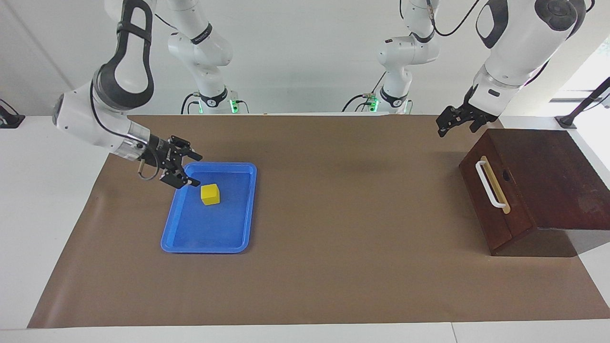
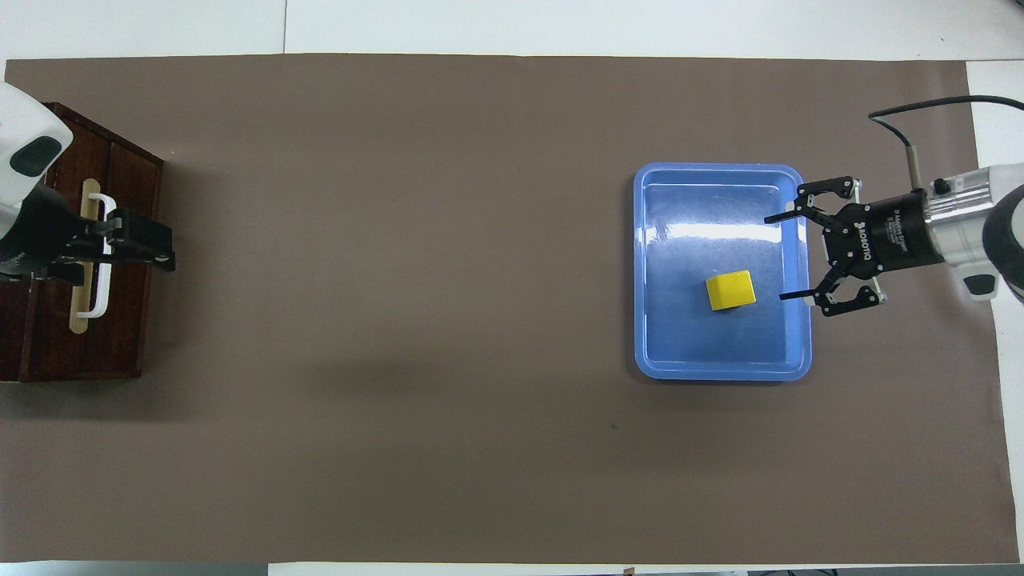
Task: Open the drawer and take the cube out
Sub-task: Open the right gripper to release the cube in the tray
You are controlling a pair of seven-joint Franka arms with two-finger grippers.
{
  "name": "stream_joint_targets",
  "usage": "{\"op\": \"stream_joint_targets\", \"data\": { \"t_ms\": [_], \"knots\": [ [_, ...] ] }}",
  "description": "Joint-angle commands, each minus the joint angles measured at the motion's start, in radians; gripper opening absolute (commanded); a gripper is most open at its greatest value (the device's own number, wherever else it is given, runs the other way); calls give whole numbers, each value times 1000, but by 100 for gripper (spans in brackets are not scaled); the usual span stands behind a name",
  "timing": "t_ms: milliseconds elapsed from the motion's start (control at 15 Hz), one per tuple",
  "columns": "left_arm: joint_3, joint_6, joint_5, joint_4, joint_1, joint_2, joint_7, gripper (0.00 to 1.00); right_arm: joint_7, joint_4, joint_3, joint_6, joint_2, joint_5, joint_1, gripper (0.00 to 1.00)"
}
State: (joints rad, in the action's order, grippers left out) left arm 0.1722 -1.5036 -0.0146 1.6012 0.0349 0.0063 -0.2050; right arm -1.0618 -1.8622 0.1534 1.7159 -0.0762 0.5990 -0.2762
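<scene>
we see cube [image 1: 210,194] free in blue tray [image 1: 238,238] | right gripper [image 1: 189,168] spread wide, empty | left gripper [image 1: 454,125] apart, empty | drawer [image 1: 493,200] interior hidden

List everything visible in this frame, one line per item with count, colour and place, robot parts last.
cube: one, yellow, lying in the tray, free of both grippers.
tray: one, blue, toward the right arm's end of the table.
drawer: one, dark reddish-brown front, shut, in the box.
handle: one, white bar on a tan strip, on the drawer front.
box: one, dark wood, at the left arm's end of the table.
paper cover: one, brown, over the tabletop.
right gripper: one, black, open, raised over the tray's edge.
left gripper: one, black, open, raised beside the box.
</scene>
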Motion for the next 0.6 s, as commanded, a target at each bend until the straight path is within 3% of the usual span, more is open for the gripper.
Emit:
{"op": "stream_joint_targets", "data": {
  "t_ms": [0,200,533],
  "knots": [
    [-20,22,-10,-38,-13,20,21,100,115,154,23,-145,-11,-142,-3,100],
    [-16,25,-13,-55,-15,23,27,100,392,207,29,-217,27,-276,-1,100],
    [-22,25,-14,-32,-12,11,33,100,983,225,29,-206,93,-502,40,100]
  ]
}}
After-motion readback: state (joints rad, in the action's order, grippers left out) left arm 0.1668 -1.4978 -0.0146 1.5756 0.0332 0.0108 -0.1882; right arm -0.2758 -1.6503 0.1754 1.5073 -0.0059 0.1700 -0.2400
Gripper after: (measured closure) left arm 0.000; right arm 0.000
